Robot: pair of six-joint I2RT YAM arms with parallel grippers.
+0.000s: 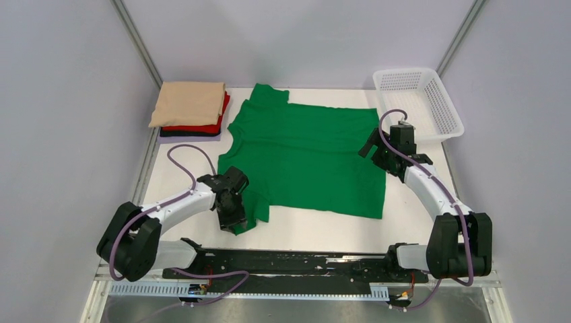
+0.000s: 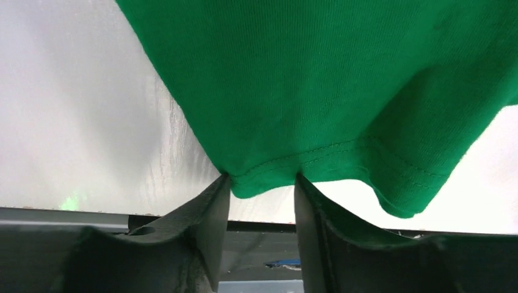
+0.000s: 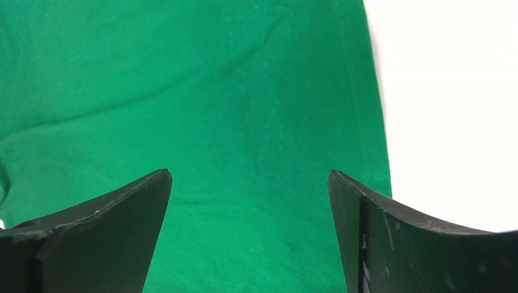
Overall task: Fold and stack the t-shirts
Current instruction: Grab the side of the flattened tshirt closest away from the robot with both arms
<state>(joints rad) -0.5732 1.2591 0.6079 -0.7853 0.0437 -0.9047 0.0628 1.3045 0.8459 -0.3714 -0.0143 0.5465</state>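
A bright green t-shirt lies spread flat in the middle of the white table, neck to the left. My left gripper is at its near-left sleeve, and in the left wrist view the jaws stand narrowly apart, closing on the sleeve's stitched hem, which lies on the table. My right gripper hovers open over the shirt's right edge; the right wrist view shows only flat green cloth between its fingers. A folded beige shirt tops a red one and a dark one at the back left.
A white plastic mesh basket stands at the back right, just behind the right arm. Grey walls close in the table on the left, right and back. A black rail runs along the near edge between the arm bases.
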